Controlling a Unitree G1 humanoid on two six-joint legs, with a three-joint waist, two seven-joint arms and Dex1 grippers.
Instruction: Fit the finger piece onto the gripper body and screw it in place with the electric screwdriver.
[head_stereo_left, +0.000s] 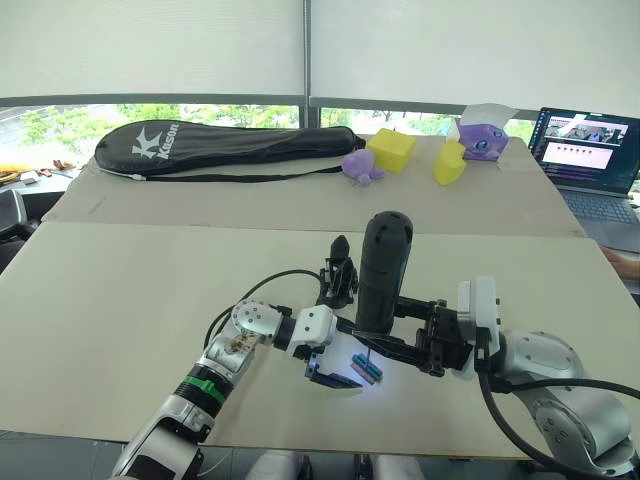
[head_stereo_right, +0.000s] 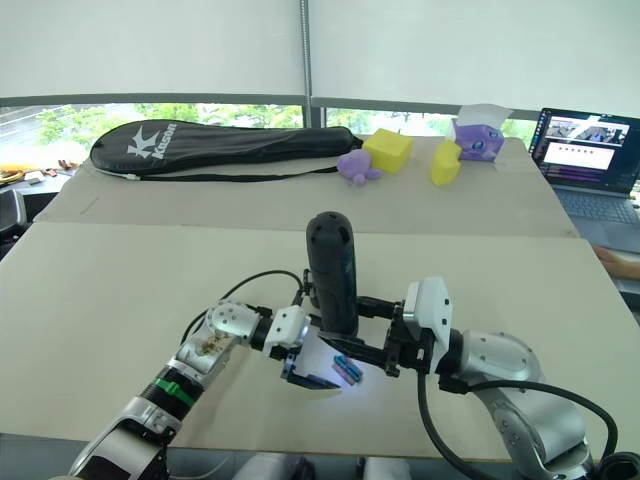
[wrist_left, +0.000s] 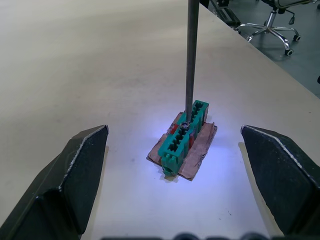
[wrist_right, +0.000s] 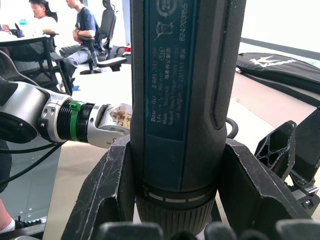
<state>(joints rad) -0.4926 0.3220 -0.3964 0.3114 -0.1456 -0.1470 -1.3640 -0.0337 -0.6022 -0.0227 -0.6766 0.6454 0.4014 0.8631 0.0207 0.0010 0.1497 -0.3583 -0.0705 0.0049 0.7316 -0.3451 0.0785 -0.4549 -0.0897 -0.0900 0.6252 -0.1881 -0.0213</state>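
Screwdriver (wrist_right: 182, 100) between right fingers (wrist_right: 107, 195)

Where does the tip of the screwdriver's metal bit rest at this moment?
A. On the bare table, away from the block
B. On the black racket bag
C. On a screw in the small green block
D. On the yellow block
C. In the left wrist view the metal bit comes straight down onto a screw in the small green block, between the left gripper fingers.
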